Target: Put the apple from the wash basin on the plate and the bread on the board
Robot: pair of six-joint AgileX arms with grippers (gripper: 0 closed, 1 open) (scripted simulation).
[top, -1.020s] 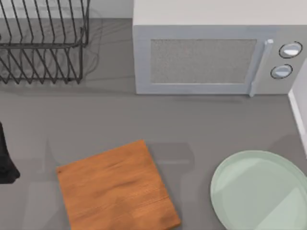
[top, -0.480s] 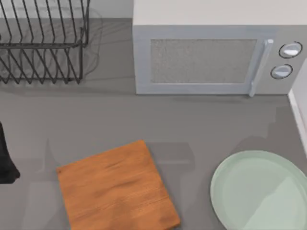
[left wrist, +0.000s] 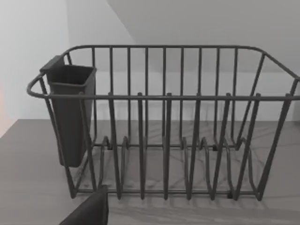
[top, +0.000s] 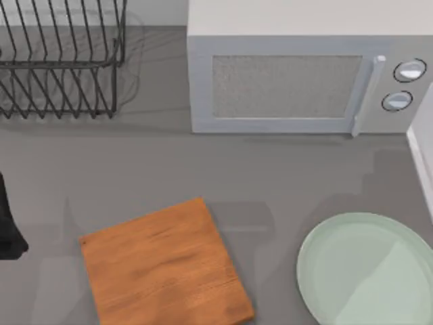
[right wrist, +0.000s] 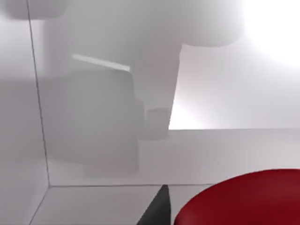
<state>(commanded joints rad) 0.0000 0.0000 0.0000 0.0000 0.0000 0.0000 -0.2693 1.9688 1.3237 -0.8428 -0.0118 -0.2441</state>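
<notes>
The deep red apple (right wrist: 243, 199) looms close in the right wrist view, lying inside the white wash basin (right wrist: 93, 140). A dark tip of my right gripper (right wrist: 157, 211) shows just beside it. The pale mint-green plate (top: 318, 271) lies bare at the front right of the counter. Left of it, the orange-brown board (top: 162, 267) lies bare at a slant. The bread is out of view. My left arm (top: 8, 227) rests at the counter's left edge, and a dark part of its gripper (left wrist: 89, 211) faces the dish rack (left wrist: 164, 126).
A grey microwave (top: 291, 74) stands at the back, its door shut. The black wire dish rack (top: 61, 61) with a dark cutlery cup (left wrist: 70, 112) sits at the back left. A white edge (top: 423, 152) rises at the counter's right side.
The arm's shadow on the counter and plate at the right has shifted and spread further left over the counter. Board, plate and left arm have not moved.
</notes>
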